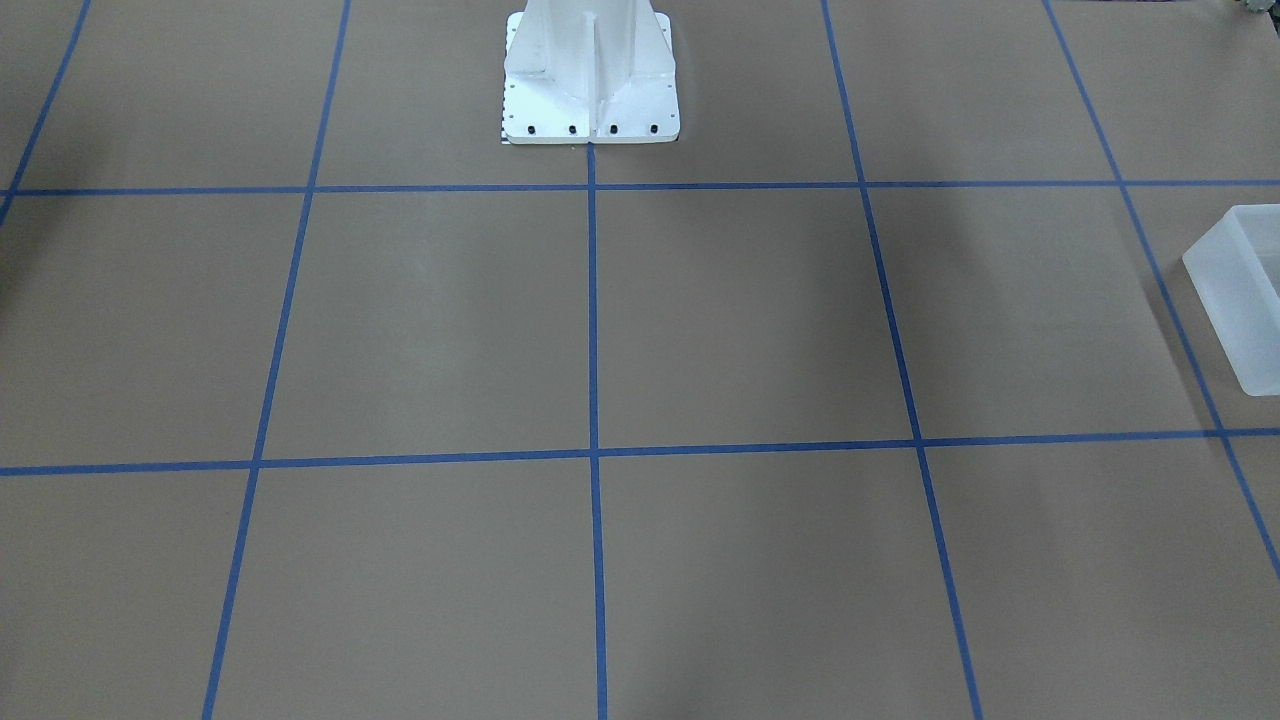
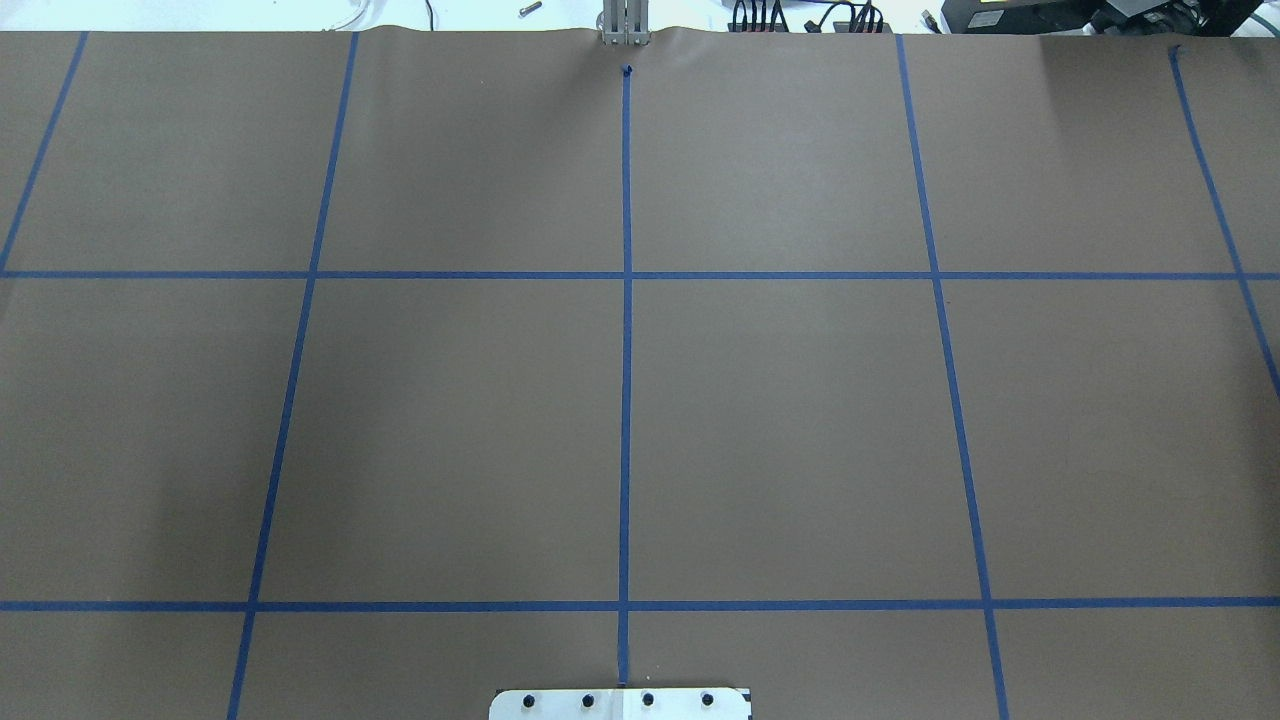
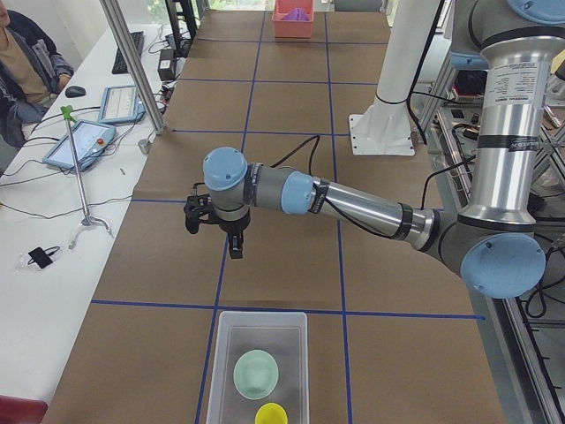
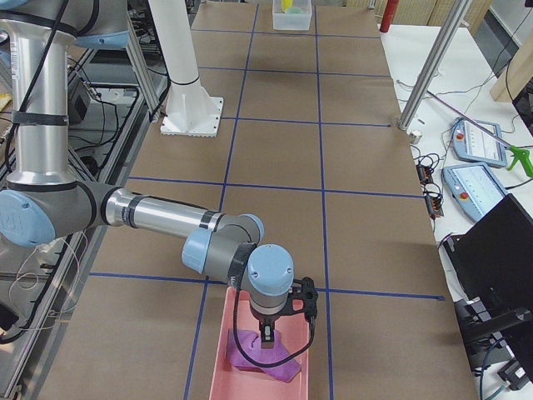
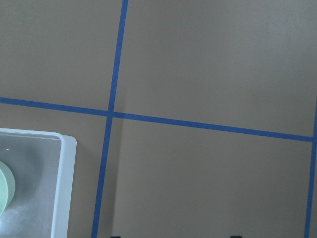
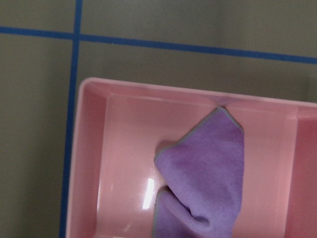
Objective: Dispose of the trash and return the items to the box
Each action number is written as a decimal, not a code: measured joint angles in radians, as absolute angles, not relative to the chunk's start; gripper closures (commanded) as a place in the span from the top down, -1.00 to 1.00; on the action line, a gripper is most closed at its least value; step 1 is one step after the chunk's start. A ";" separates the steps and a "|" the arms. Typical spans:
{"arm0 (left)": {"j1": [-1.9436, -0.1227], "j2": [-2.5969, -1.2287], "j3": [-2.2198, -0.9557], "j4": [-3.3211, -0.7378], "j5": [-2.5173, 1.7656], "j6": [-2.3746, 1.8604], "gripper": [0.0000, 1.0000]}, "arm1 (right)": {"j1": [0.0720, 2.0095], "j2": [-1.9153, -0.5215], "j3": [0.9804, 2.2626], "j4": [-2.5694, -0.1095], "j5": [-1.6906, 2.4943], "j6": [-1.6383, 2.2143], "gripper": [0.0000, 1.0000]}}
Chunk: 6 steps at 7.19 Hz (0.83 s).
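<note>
The frosted, smooth-walled box sits on the brown-papered, blue-taped desk. It holds the round pale green bowl and, just beside it, the yellow cup. The left tool hangs over bare desk near the box's end. The right tool hangs over a pink tray holding a crumpled purple cloth. Both tools are open.
</note>
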State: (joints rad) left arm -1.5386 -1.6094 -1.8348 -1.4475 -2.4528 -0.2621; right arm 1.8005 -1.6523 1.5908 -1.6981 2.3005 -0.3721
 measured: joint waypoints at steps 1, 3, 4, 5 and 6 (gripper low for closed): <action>-1.538 -1.610 -1.849 -1.448 -2.452 -0.259 0.96 | 1.755 -1.647 1.650 -1.677 2.322 -0.285 1.00; -1.530 -1.612 -1.882 -1.446 -2.450 -0.220 0.96 | 1.605 -1.632 1.769 -1.656 2.333 -0.046 1.00; -1.512 -1.612 -1.899 -1.443 -2.445 -0.210 0.96 | 1.548 -1.624 1.810 -1.653 2.341 0.032 1.00; -1.495 -1.612 -1.906 -1.441 -2.429 -0.213 0.96 | 1.517 -1.615 1.831 -1.653 2.359 0.063 1.00; -1.488 -1.611 -1.904 -1.441 -2.407 -0.213 0.96 | 1.499 -1.606 1.841 -1.652 2.376 0.073 1.00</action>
State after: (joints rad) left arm -1.4879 -1.6108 -1.9044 -1.4405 -2.4069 -0.2126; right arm 1.4991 -1.6059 1.8413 -1.6523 2.3757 0.0728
